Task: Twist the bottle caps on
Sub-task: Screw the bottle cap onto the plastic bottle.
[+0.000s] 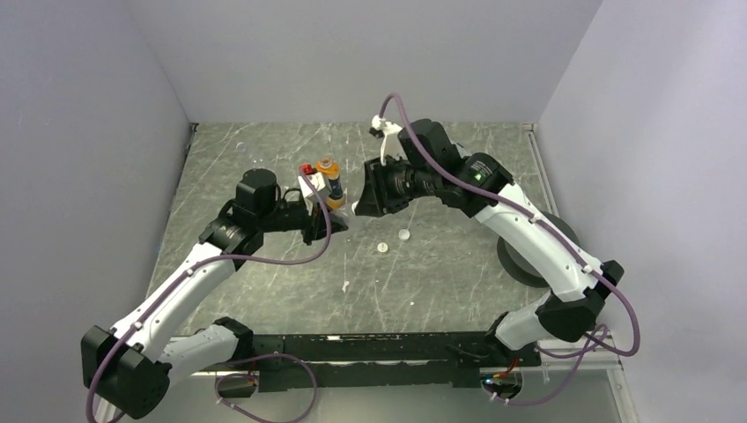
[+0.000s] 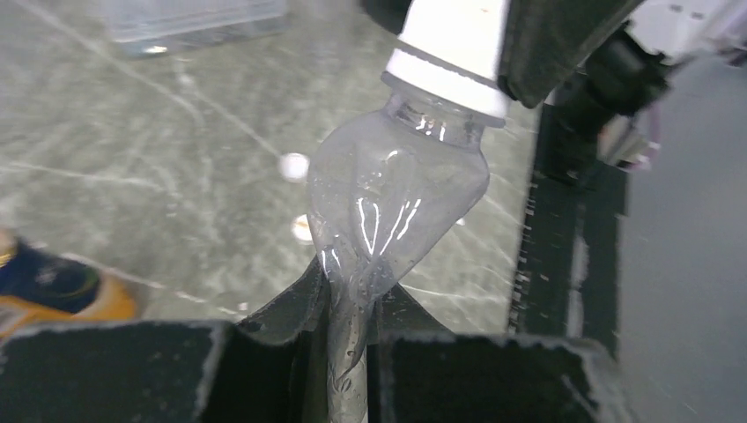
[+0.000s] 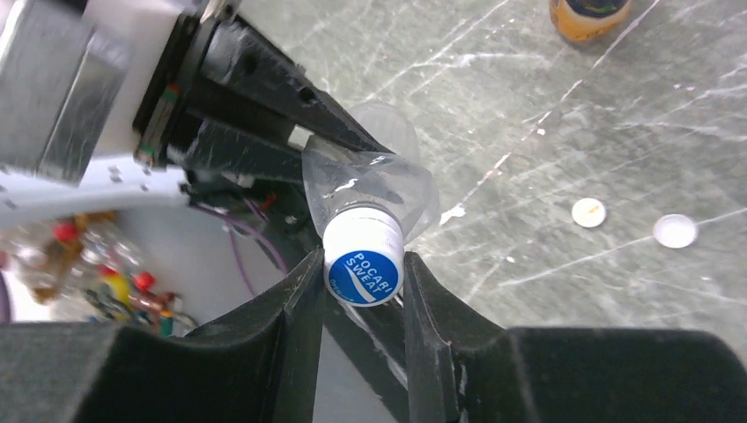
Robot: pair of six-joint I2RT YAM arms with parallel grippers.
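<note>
My left gripper (image 2: 352, 308) is shut on the crushed lower body of a clear bottle (image 2: 396, 194), held above the table. The bottle's neck carries a white cap (image 2: 454, 44) with a blue top (image 3: 363, 260). My right gripper (image 3: 363, 273) is shut on that cap, one jaw on each side. The clear bottle (image 3: 379, 176) runs from there back to the left gripper's black fingers (image 3: 264, 97). In the top view the two grippers (image 1: 339, 214) (image 1: 357, 204) meet at the table's middle. An orange bottle (image 1: 329, 176) with a dark label stands just behind them.
Two loose white caps (image 1: 404, 234) (image 1: 382, 248) lie on the table right of the grippers; they also show in the right wrist view (image 3: 588, 212) (image 3: 676, 231). A large black disc (image 1: 515, 260) lies under the right arm. A clear box (image 2: 189, 18) sits at the back.
</note>
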